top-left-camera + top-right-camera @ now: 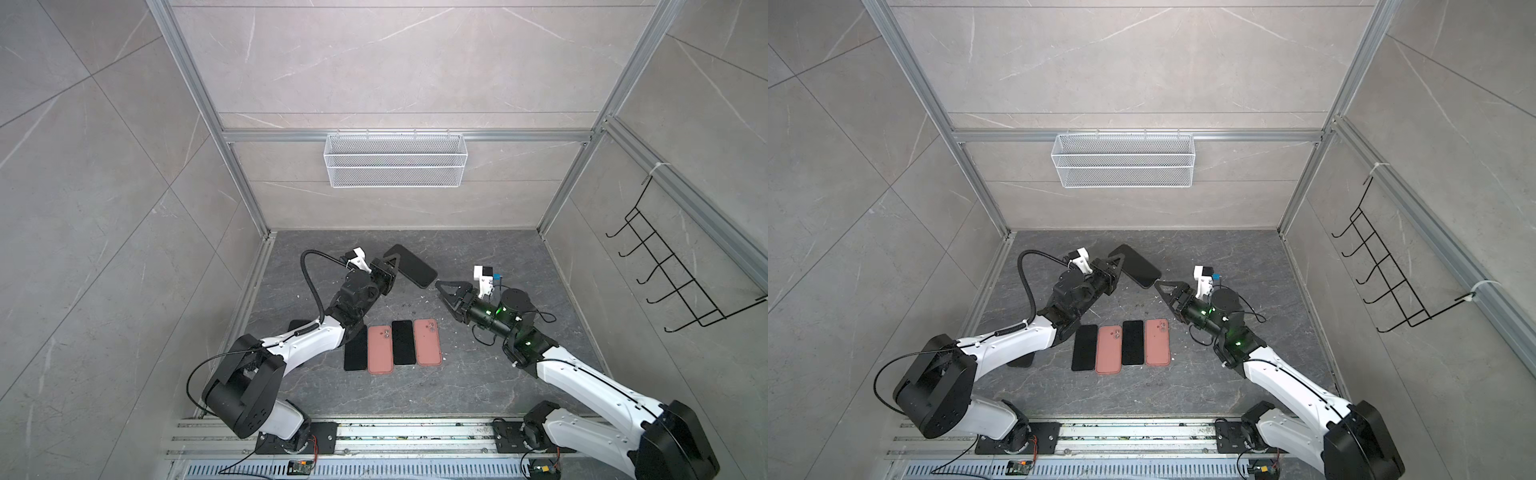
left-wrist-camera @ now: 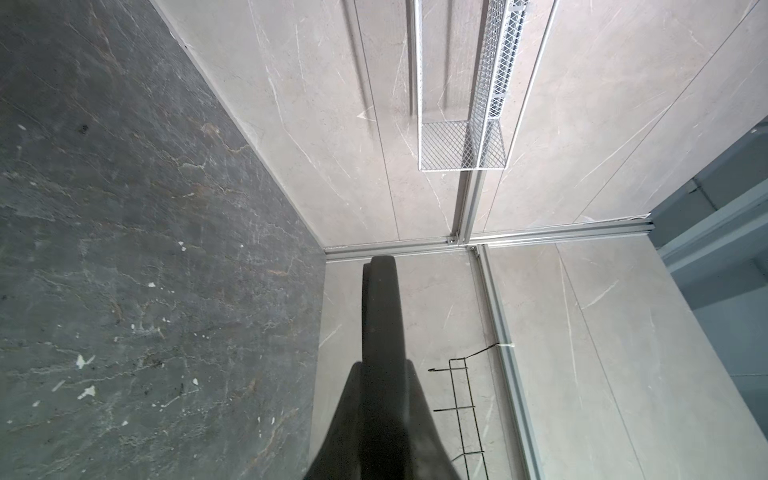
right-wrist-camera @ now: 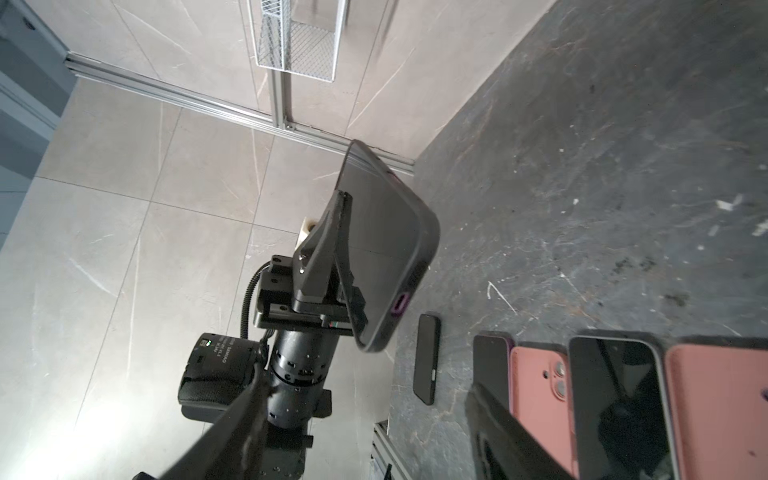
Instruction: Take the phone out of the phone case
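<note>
Left pincer (image 1: 394, 261) is clamped tight on the phone (image 1: 415, 269), with one finger on each flat side. It grips the phone at one long edge. The phone sits inside its dark phone case (image 3: 431, 239), and a bit of purple shows at the plug hole in the short end. Phone and case are up in the air over the back part of the table (image 1: 478, 374), not touching it. In the left wrist view you see the phone from its thin edge, poking out between the two fingers.

Right pincer (image 1: 444, 296) is spread wide with nothing in it. Its tip is just beside the near corner of the phone; I cannot tell if it touches.

Nearer the front, four things lie flat on the table in a row: two spare black phones (image 1: 356, 349) and two pink ones (image 1: 380, 350), going black, pink, black, pink. One more dark phone (image 3: 428, 359) lies flat partly under the left arm. A white wire basket (image 1: 395, 160) hangs on the back wall, and a black hook rack (image 1: 673, 270) hangs on the side wall by the right arm
</note>
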{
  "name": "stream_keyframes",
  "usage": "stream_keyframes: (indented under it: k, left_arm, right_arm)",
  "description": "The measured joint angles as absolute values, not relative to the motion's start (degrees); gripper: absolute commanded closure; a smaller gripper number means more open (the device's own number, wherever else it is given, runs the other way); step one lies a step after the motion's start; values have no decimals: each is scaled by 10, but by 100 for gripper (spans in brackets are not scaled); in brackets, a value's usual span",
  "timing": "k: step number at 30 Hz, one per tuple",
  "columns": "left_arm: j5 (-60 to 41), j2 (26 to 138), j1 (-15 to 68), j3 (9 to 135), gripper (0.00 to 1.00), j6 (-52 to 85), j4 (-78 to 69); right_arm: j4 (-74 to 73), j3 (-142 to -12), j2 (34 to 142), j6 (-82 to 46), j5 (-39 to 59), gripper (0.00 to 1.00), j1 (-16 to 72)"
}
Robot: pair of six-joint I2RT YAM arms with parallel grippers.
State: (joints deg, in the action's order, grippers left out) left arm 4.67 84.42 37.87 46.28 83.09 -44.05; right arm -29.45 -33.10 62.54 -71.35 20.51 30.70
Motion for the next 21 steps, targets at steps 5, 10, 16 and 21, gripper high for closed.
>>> stream_keyframes:
  k: [5, 10, 16, 21]
  left_arm:
    - [57, 846, 394, 463, 100, 861, -471]
    - [60, 847, 398, 462, 100, 871, -484]
    - [61, 847, 399, 460, 100, 875, -489]
    - [61, 849, 399, 458, 100, 877, -492]
  right_arm:
    - [-356, -331, 667, -731, 209, 42, 315]
    - [-397, -330, 687, -741, 211, 51, 315]
    - [-428, -330, 701, -751, 218, 59, 315]
    - [-442, -330, 702, -754, 225, 64, 319]
